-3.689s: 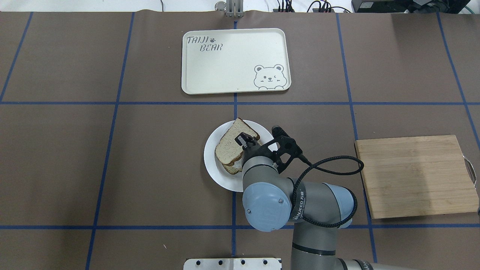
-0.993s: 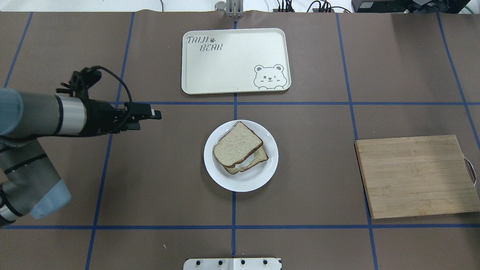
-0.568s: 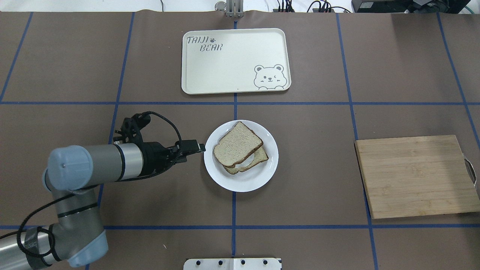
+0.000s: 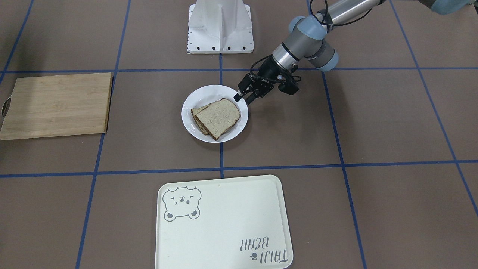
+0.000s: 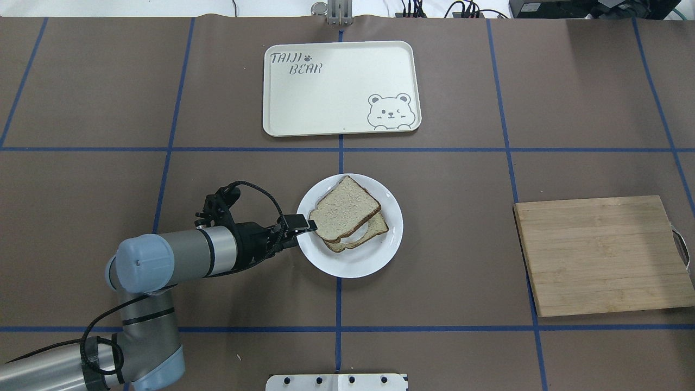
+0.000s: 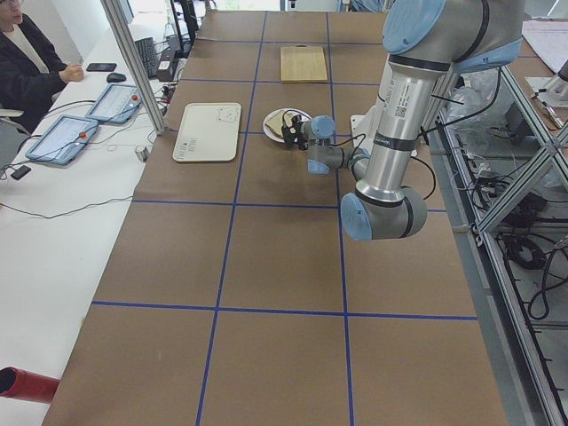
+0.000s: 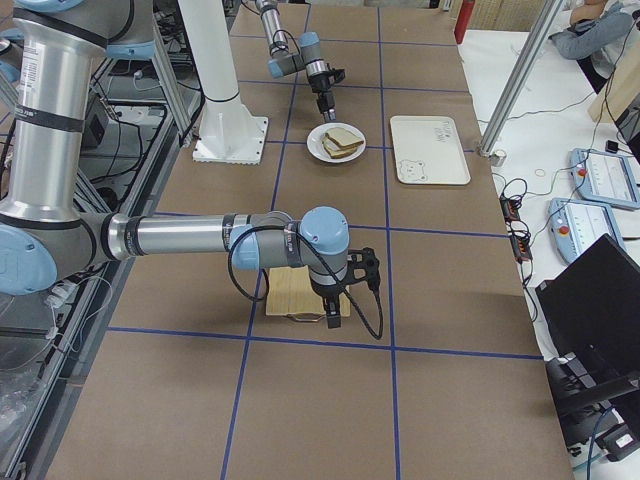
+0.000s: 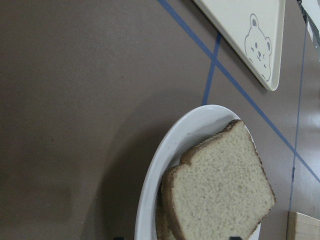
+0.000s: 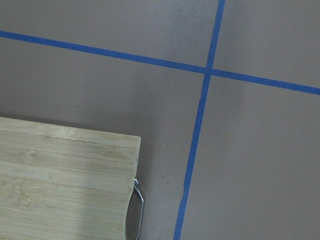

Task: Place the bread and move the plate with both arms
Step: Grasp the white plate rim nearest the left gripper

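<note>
The left gripper [image 4: 242,99], jaws spread, is hovering at the plate [image 4: 201,95] rim, centre frame, beside the bread [image 4: 218,117]. The right gripper [image 7: 333,318] is wide open, not clenched.

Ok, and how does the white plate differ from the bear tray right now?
The plate is round and glossy white; the tray is rectangular and cream, with a bear drawing and lettering. The plate carries stacked bread; the tray carries no food. The left gripper, open, is at the plate's rim; the tray lies apart from it, farther from the robot. Both lie flat on the table and have raised rims.
</note>
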Motion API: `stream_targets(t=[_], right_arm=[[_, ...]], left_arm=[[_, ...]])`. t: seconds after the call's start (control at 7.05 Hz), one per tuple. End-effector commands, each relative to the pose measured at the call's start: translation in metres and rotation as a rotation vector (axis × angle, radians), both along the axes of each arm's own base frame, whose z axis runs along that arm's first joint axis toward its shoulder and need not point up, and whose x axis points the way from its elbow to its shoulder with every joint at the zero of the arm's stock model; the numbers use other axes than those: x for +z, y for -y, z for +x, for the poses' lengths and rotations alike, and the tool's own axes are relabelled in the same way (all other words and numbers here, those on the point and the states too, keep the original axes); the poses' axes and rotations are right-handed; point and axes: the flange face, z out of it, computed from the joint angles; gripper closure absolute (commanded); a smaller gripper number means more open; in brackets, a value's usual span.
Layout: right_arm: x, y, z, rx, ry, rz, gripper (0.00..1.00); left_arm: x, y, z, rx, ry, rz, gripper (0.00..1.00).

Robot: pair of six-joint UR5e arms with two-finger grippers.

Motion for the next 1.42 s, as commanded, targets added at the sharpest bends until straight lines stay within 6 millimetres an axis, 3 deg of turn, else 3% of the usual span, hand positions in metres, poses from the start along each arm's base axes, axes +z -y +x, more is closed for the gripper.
stream_targets(t=[0.0,0.28,0.57,0.71,1.28], right_arm=[[0.0,0.0,0.0,0.001,0.0,-0.001,0.0],[0.0,0.001,0.0,0.001,0.0,0.001,0.0],[0.0,0.001,0.0,0.001,0.0,0.001,0.0],[0.0,0.0,0.001,0.003,0.0,-0.001,0.0],[0.0,0.001,0.0,0.003,0.0,-0.003,0.0]], left_arm=[[0.006,0.003,0.011,0.001,0.008,-0.009,0.3],[0.011,0.004,0.013,0.001,0.007,-0.009,0.35],[0.015,0.002,0.012,0.003,-0.037,0.004,0.59],[0.014,0.002,0.012,0.003,-0.042,0.006,0.64],[0.026,0.001,0.017,0.007,-0.048,0.01,0.65]])
